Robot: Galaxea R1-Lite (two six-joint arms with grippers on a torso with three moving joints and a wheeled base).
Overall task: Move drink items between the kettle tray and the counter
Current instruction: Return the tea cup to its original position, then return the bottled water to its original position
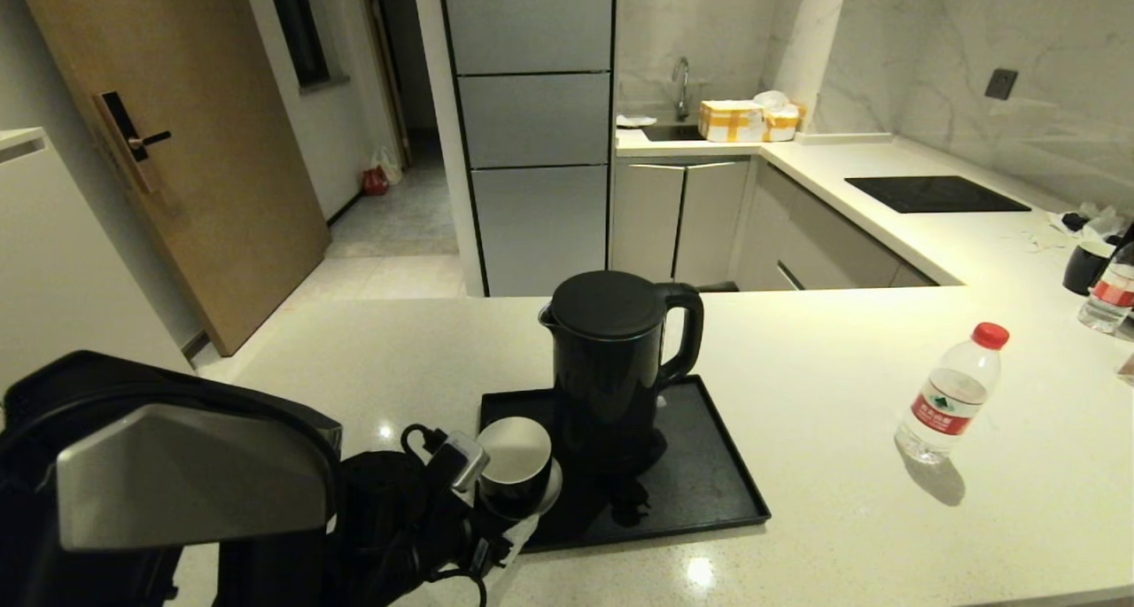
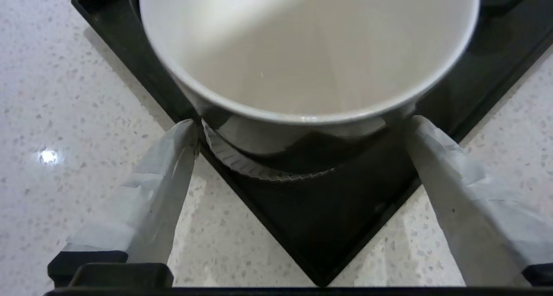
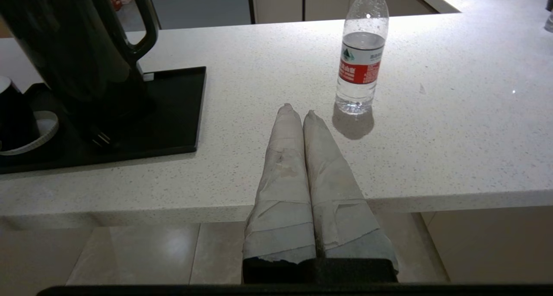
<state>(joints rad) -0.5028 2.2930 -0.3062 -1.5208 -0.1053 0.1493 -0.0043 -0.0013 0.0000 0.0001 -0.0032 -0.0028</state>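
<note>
Dim room, ceiling-light glare on counter (image 1: 850, 518)

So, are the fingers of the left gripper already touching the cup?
Cannot tell. In the left wrist view the left gripper is open, with its fingers on either side of the cup, very near the wall, but no clear gap or contact shows.

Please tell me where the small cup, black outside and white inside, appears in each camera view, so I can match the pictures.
Head view: the cup stands on a saucer at the tray's near-left corner, left of the kettle.
Left wrist view: the cup fills the upper part, between the open left gripper fingers.
Right wrist view: only its dark side shows at the left edge.
Shared landmark: the black tray.
</note>
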